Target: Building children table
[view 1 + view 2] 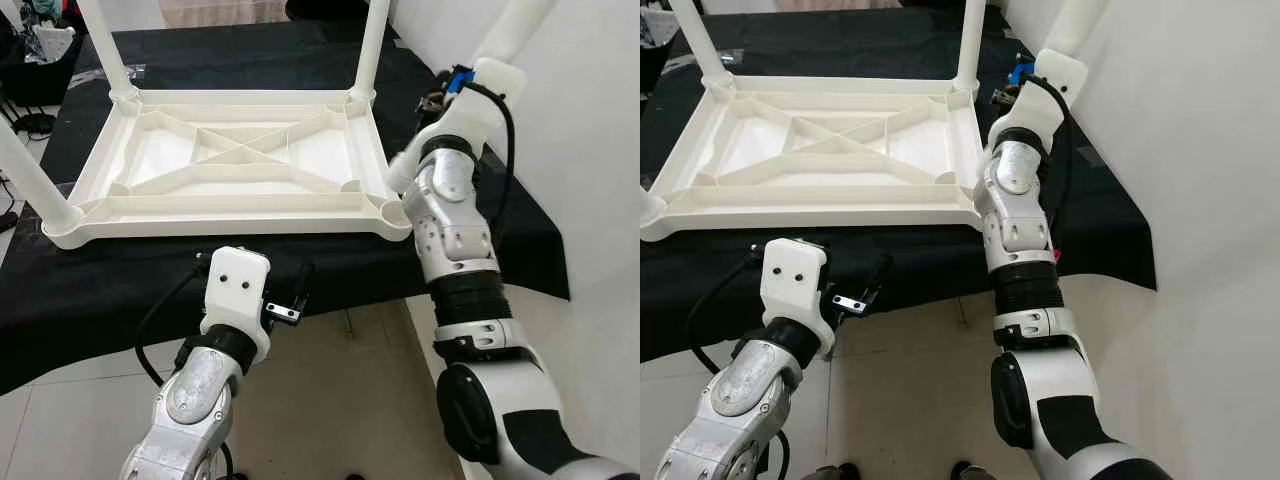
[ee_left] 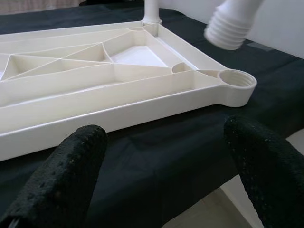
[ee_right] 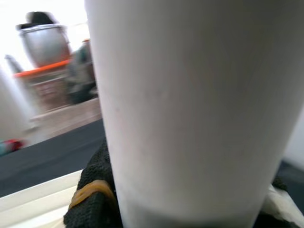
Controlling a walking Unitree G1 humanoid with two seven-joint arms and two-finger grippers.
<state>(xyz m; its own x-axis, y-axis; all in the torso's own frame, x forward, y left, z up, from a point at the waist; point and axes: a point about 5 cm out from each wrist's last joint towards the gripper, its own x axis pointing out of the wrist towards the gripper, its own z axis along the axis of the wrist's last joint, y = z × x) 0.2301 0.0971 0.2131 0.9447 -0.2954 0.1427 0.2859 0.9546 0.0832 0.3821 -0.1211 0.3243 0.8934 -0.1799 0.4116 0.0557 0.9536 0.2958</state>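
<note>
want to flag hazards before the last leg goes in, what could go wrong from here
1. The right gripper holds the loose leg tilted and off to one side of the open threaded socket; if it meets the socket at that slant, the threads may cross or jam.
2. The upturned tabletop rests unclamped on the black cloth, and the left gripper is open, not bracing it, so screwing may shift it.

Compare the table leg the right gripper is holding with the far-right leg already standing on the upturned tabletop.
The held leg is free, tilted, its threaded end bare above the empty corner socket. The far-right leg stands upright, seated in its corner of the tabletop. The right gripper grips one; nothing touches the other. Both are white plastic tubes.
</note>
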